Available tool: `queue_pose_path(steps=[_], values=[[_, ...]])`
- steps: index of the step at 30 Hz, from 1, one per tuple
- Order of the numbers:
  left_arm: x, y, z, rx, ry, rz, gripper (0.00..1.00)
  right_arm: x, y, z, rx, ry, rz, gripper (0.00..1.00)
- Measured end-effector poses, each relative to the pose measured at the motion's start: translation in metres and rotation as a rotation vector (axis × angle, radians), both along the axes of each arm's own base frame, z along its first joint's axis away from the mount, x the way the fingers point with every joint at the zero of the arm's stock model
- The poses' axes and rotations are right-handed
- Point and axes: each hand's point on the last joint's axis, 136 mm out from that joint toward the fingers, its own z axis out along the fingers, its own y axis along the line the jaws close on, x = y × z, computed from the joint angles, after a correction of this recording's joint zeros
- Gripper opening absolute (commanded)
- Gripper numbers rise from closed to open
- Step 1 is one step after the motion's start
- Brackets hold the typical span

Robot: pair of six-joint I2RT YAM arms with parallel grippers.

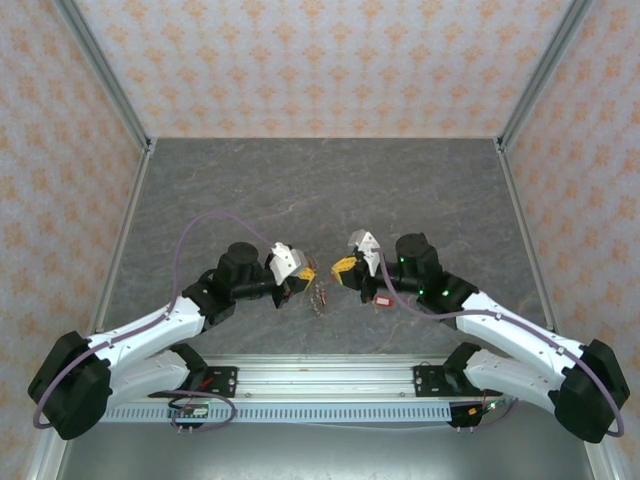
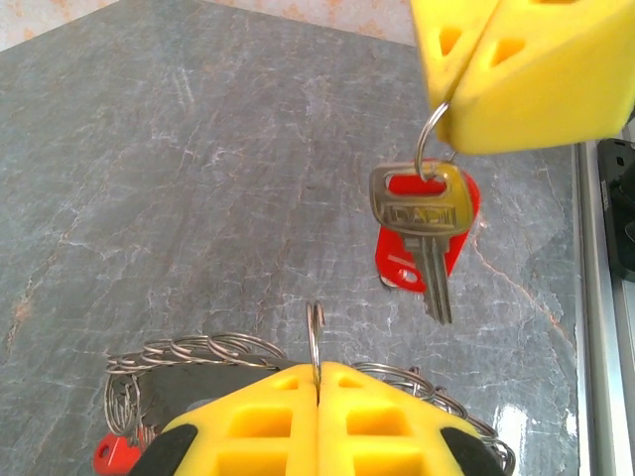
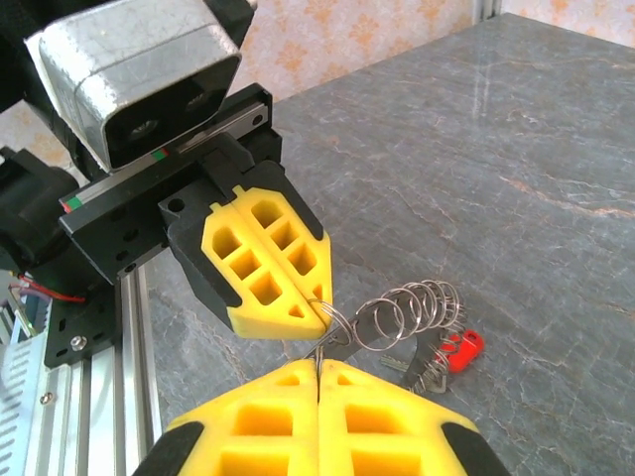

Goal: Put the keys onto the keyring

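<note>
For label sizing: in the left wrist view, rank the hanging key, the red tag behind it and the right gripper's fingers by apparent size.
1. right gripper's fingers, though cropped by the frame.
2-3. hanging key and red tag: these look alike and the tag is partly covered, so they stay unranked.

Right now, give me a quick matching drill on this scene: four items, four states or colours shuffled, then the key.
Items:
1. silver key
2. coil of rings
3. left pincer
4. table

States:
A. grey, veined
B. yellow, shut on a wire loop
C. hangs from the small ring pinched by the right pincer
D. bunched beside the left pincer's tip

Pairs: 1-C, 2-D, 3-B, 4-A.
</note>
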Motion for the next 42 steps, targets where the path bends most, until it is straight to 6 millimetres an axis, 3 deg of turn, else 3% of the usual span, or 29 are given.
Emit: queue_pose_path(steps=[18,42], values=[[-0.002,-0.009,0.003,0.032,-0.022,-0.058,0.0,-0.006,0.015,-0.02,-0.046,-0.001,0.101,0.0],[-0.003,-0.012,0.003,0.043,-0.017,-0.074,0.0,0.007,0.019,-0.017,-0.051,-0.067,0.062,0.0]])
